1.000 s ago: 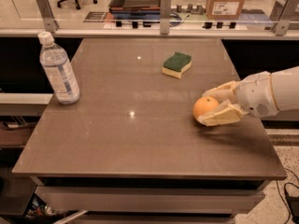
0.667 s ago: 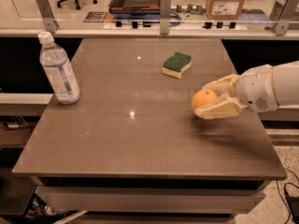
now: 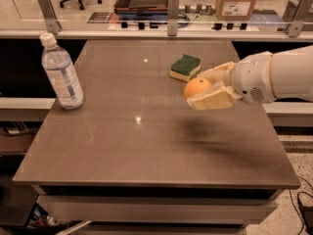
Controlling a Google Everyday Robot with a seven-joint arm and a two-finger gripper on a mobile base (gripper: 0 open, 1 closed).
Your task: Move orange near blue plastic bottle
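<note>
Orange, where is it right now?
In the camera view, the orange is right of centre, held in the gripper above the table, just in front of the sponge.

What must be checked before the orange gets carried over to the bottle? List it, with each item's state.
1. Orange in the tool, at the table's right side: ok, fingers shut on it.
2. Orange lifted off the table: ok, its shadow lies below.
3. Blue plastic bottle upright at the picture's left edge of the table: ok.
4. Path across to the bottle: ok; the sponge sits behind the tool, off the line.
5. Set-down spot beside the bottle: ok, nothing stands there.
6. Grip firmness: cannot tell.
</note>
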